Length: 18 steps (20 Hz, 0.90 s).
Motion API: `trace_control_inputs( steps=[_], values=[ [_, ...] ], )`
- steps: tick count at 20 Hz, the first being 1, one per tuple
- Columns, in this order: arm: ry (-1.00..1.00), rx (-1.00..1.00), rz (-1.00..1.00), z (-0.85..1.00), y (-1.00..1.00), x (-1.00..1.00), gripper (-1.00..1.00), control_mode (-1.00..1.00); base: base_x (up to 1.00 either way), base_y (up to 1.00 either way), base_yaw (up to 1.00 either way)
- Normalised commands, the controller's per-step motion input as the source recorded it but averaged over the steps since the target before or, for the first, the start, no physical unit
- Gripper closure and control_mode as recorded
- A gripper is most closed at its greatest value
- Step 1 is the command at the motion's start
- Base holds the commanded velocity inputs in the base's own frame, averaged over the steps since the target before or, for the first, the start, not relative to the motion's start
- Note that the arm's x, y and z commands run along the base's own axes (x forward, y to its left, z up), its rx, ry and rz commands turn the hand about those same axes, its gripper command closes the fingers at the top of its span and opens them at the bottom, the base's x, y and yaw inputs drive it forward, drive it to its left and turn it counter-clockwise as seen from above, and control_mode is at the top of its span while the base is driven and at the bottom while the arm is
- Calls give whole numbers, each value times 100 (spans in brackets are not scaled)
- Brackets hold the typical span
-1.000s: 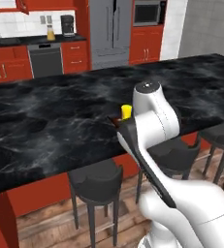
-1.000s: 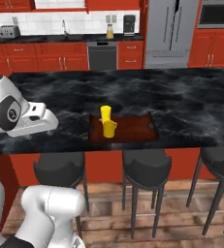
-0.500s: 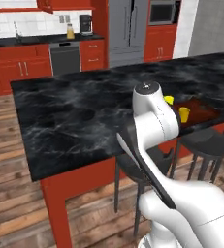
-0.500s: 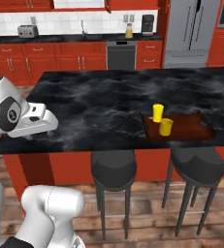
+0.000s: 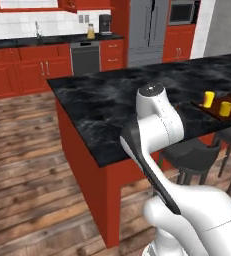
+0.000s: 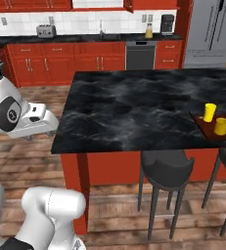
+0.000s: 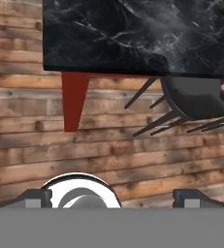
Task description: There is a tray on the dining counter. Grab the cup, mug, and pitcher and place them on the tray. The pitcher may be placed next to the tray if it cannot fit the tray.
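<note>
- Jaws (image 7: pixel 111 197) stand wide apart and hold nothing; the hand view shows the two tips spread over the wood floor (image 7: pixel 45 140), beside the near edge of the bench (image 7: pixel 133 34).
- Tray (image 6: pixel 217 128) lies at the near right edge of the bench, its short end towards the middle of the top.
- Cup (image 6: pixel 210 112) and mug (image 6: pixel 221 126) both stand upright on the tray, close together but apart; judged from this, two of the three items are already placed.
- Pitcher (image 6: pixel 148 31) stands on the far worktop (image 6: pixel 85 38) against the back wall, just beside the coffee maker (image 6: pixel 167 23), well apart from the tray.
- Arm is tucked low with the hand off the bench, a posture that suits driving rather than reaching.
- Judged next step: bring the base to the far worktop, so the pitcher comes within reach.
- Stool (image 6: pixel 167 168) stands under the near edge of the bench, near the tray.
</note>
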Motion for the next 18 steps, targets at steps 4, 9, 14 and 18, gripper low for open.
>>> trace_control_inputs(
  steps=[4, 9, 14, 18],
  values=[
    [0, 0, 0, 0, 0, 0, -100, 100, 0, 100, 0],
    [0, 0, 0, 0, 0, 0, -100, 100, 0, 100, 0],
    [0, 0, 0, 0, 0, 0, -100, 100, 29, 100, -3],
    [0, 0, 0, 0, 0, 0, -100, 100, 94, 100, -5]
  ],
)
